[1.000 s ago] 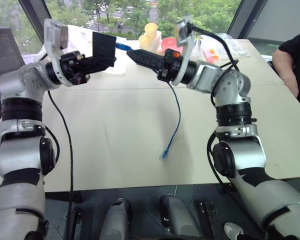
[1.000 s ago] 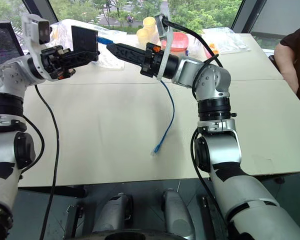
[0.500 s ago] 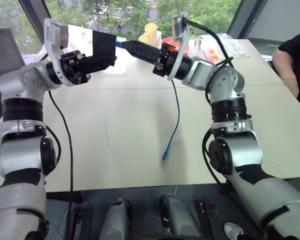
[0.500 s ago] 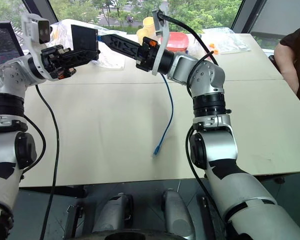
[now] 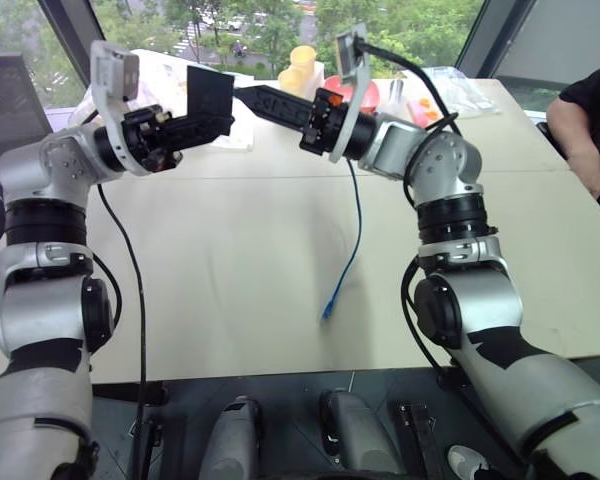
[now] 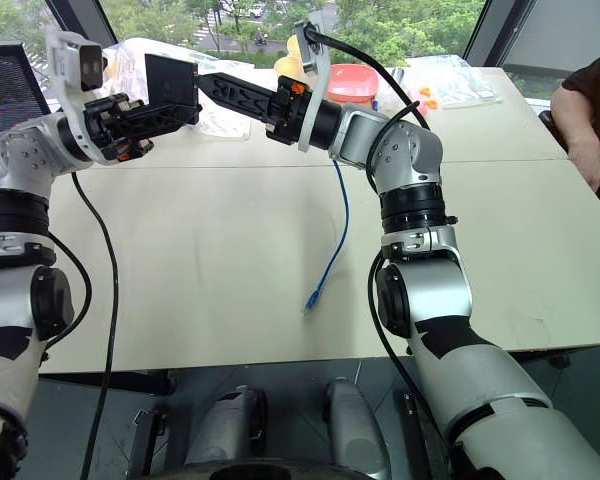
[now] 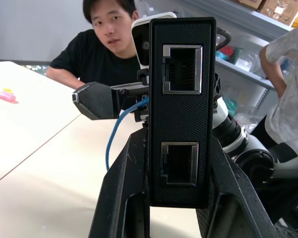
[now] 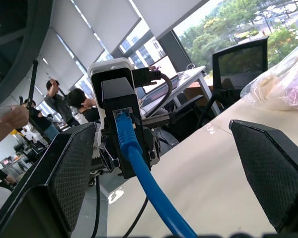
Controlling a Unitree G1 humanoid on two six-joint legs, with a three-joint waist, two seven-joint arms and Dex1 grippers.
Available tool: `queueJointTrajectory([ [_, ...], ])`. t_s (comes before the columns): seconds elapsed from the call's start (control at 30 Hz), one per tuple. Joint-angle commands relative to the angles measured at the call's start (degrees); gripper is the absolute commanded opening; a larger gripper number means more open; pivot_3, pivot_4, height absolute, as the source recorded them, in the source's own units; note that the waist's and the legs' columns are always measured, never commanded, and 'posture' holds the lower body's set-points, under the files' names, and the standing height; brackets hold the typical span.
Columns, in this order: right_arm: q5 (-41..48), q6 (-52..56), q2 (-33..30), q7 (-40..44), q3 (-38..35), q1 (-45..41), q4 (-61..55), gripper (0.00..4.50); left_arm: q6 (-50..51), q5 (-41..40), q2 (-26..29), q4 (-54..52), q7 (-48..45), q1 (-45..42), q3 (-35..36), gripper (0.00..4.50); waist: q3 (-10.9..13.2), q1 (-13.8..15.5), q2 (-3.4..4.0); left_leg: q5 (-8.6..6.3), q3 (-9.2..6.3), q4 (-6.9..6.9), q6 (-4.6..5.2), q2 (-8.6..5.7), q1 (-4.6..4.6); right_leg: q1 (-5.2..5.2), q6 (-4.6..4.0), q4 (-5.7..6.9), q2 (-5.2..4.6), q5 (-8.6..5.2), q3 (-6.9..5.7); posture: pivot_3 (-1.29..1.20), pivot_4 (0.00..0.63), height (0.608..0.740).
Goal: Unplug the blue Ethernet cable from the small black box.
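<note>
Blue cable [image 8: 139, 173] stays plugged into the box [image 7: 180, 109], which the left claw [image 7: 174, 198] grips above the surface [image 5: 240, 250]. Right claw [image 8: 154, 178] gapes wide around the cable beside the plug. No readable writing.

Right tool [image 5: 248, 94] closer to small black box [image 5: 209, 94], fingers wider apart.

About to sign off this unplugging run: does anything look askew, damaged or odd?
Nothing looks damaged. The left gripper holds the box upright above the table. The cable is plugged in, its loose end hanging above the table. The open right gripper straddles the cable.
</note>
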Motion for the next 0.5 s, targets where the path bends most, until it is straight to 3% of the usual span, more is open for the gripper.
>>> queueJointTrajectory([
  [0.03,0.4,-0.9,0.0,0.9,-0.5,-1.8,-1.8,3.96,-0.1,-0.9,0.2,-1.5,-0.3,-0.9,1.2,0.54,0.0,0.0,0.0,0.0,0.0,0.0,0.0,0.0,0.0,0.0,0.0,0.0,0.0,0.0,0.0,0.0,0.15,0.74],
  [0.13,0.4,-0.8,0.1,0.8,-0.5,-1.7,-2.1,2.7,-0.1,-0.9,0.2,-1.5,-0.3,-0.9,1.2,0.54,0.0,0.0,0.0,0.0,0.0,0.0,0.0,0.0,0.0,0.0,0.0,0.0,0.0,0.0,0.0,0.0,0.15,0.74],
  [0.3,0.1,-0.9,0.3,0.9,-0.3,-1.4,-2.6,0.1,0.0,-1.1,0.2,-1.6,0.1,-0.9,1.2,0.54,0.0,0.0,0.0,0.0,0.0,0.0,0.0,0.0,0.0,0.0,0.0,0.0,0.0,0.0,0.0,0.0,0.15,0.74],
  [0.5,-1.1,-1.4,-0.1,1.9,0.9,-1.2,-2.7,0.04,-0.1,-1.0,0.3,-1.4,0.3,-1.1,1.4,0.54,0.0,0.0,0.0,0.0,0.0,0.0,0.0,0.0,0.0,0.0,0.0,0.0,0.0,0.0,0.0,0.0,0.15,0.74],
])
